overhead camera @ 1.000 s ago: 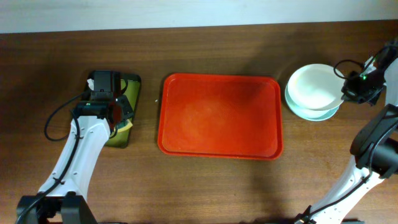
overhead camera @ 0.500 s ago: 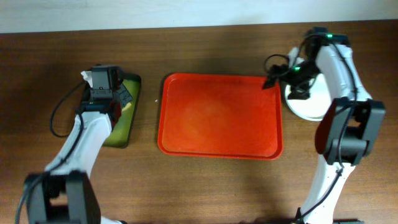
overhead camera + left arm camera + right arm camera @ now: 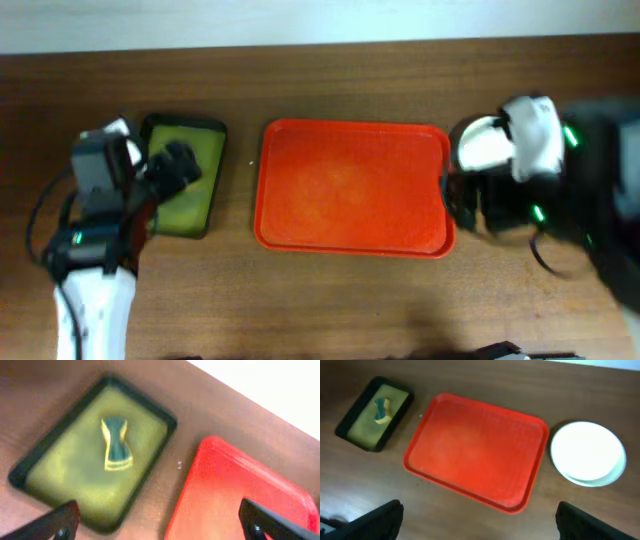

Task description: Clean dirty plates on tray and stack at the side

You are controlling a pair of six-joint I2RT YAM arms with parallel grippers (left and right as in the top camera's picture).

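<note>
Centre of desk (image 3: 330,300), overhead: tray (image 3: 350,185) lying flat, long axis left to right, one short edge toward the dark tray (image 3: 190,120), the other toward the plates (image 3: 478,145). Seen skewed from the right wrist, long axis running upper left to lower right.

Plates off the tray, stacked on the desk just beside its right short edge, a sliver of bare wood between. Clearest from the right wrist: plates (image 3: 587,450) face up, a white one on top, a pale mint rim of a lower one peeping out at lower right. Two layers countable; any third not separable. Too far off to judge small marks.

Hard to read: overhead badly motion-blurred at both sides. Right arm (image 3: 530,140) a smear across most of the stack, only a white arc showing. Left arm (image 3: 95,290) smeared too, a dark blob at its end over the dark tray; tips not resolvable from above.

Left wrist view soft. Dark tray with a yellow-green floor, sponge (image 3: 116,442) lying in it, green and yellow, waisted. Red tray corner cut off at the right and bottom edges of that view.

Left fingers (image 3: 60,522) spread wide, tips at the bottom corners — holding nothing. Right fingers (image 3: 377,520) likewise wide apart, nothing between them, high over the desk.
</note>
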